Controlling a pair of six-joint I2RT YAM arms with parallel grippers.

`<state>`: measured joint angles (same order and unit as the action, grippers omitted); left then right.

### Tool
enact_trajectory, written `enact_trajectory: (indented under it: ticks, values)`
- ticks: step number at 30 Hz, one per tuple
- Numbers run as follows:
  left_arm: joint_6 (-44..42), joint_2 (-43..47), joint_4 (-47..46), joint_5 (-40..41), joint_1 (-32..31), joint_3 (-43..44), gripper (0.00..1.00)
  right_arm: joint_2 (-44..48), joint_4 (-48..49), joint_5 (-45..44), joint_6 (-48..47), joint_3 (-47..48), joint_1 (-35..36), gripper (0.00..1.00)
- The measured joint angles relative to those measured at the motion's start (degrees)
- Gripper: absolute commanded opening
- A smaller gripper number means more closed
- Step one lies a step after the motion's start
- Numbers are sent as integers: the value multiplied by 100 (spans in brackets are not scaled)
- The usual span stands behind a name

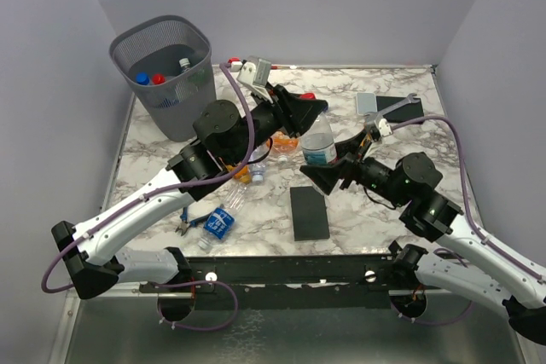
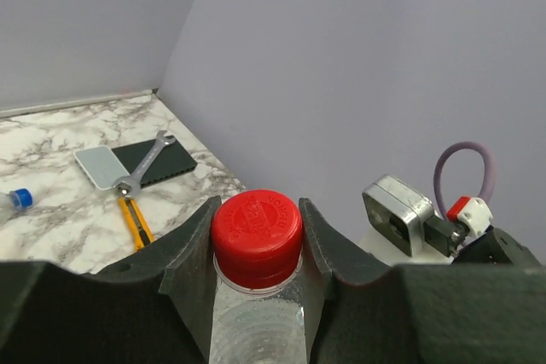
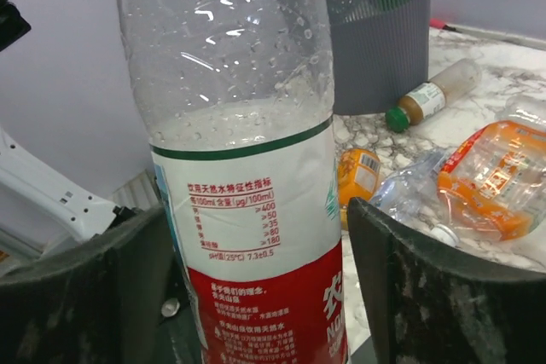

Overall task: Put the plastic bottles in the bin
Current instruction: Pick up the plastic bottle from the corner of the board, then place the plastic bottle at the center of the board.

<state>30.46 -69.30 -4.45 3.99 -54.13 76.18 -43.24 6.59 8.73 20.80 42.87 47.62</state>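
A clear plastic bottle with a red cap and a red-and-white label is held upright in the air above the table's middle. My left gripper is shut on its red cap. My right gripper is open around the bottle's labelled body, with a gap at the right finger. The dark grey mesh bin stands at the back left with several bottles inside. Loose bottles lie on the table: an orange one, an amber one with a green cap and a blue-labelled one.
A black slab lies near the front middle. A second slab with a wrench on it lies at the back right, beside a yellow knife. Pliers lie at the front left. Walls close the table's back and sides.
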Motion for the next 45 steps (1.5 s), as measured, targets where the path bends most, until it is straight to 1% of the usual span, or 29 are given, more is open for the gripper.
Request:
enact_trajectory:
  ticks: [1,4,7,11,14,17,19,23,24,29,33,40,45]
  values:
    - [-50,9,15,61,0,0,0,-17,-52,37,31,22,0,100]
    - [-341,63,116,374,-7,11,0,-94,-352,122,81,234,0,100]
    - [-756,76,343,782,-7,262,0,-87,-774,140,111,586,-2,100]
    - [-1768,52,522,1526,63,1056,0,120,-1222,195,146,1082,-4,100]
    - [-2618,-114,463,2124,476,1958,0,461,-1360,225,149,1224,-4,100]
    - [-3320,-289,17,2715,1058,2439,0,846,-1458,149,173,1209,-4,100]
    - [-3906,-391,-391,3154,1390,2439,0,1110,-1453,2,221,1064,-4,100]
    - [-4463,-804,-1587,3436,2149,2269,0,1569,-1449,-330,490,428,-4,100]
    - [-4601,-1021,-1974,3477,2420,2192,0,1633,-1462,-367,549,286,-4,100]
    - [-4892,-2000,-3348,3539,3318,2052,0,1827,-1700,-487,938,-321,-4,100]
    - [-4920,-2736,-4061,3635,3797,2055,0,2070,-1843,-595,1099,-527,-4,100]
    - [-4955,-3329,-4747,3705,4190,2055,0,2269,-2076,-964,1108,-538,-7,100]
    - [-4795,-3626,-4874,3698,4505,2059,0,2299,-2173,-1193,1064,-575,-4,100]
